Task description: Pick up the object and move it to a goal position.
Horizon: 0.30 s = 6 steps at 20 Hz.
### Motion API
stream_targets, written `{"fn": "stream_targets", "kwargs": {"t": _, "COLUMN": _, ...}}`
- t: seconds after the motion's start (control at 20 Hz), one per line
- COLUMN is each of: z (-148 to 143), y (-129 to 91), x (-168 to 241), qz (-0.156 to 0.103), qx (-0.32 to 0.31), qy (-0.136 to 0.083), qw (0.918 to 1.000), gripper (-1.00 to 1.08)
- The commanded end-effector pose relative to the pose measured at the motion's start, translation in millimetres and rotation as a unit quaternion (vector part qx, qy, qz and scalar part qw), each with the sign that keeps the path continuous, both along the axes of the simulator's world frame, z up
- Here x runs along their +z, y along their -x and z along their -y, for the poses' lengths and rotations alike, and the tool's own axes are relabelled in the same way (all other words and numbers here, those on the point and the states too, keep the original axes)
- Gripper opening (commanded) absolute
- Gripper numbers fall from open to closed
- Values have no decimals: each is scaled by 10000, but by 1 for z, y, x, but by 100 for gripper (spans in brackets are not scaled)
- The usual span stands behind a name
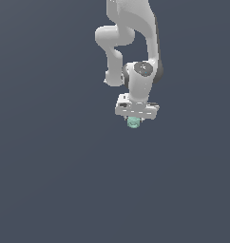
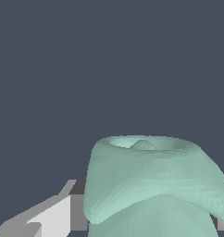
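The white robot arm's gripper (image 1: 134, 118) is clamping the small pale mint-green blocky lump (image 1: 133, 122) between its fingers (image 2: 53, 215). The lump is sitting at six o'clock beneath the white wrist, filling the wrist view (image 2: 151, 185) over the plain dark grey floor (image 1: 50, 180).

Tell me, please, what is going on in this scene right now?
A white robot arm reaches down over a plain dark grey floor. Its claw sits right at a small mint-green lump. In the wrist view the lump fills the space between the fingers, so it looks gripped. Whether it is lifted off the floor cannot be told.
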<state>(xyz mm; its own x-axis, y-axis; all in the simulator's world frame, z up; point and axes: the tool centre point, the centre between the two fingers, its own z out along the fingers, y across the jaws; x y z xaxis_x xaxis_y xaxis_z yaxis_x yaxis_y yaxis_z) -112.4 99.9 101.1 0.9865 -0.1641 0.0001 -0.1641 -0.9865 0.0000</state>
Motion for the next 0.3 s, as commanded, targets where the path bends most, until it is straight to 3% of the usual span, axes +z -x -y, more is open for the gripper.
{"fn": "stream_targets", "kwargs": {"t": 0.0, "z": 0, "y": 6, "x": 3, "qz": 0, "qx": -1, "qy": 1, "qw": 10000, "gripper": -100}}
{"fn": "stream_targets", "kwargs": {"t": 0.25, "z": -1, "y": 10, "x": 6, "qz": 0, "qx": -1, "qy": 1, "qw": 10000, "gripper": -100}}
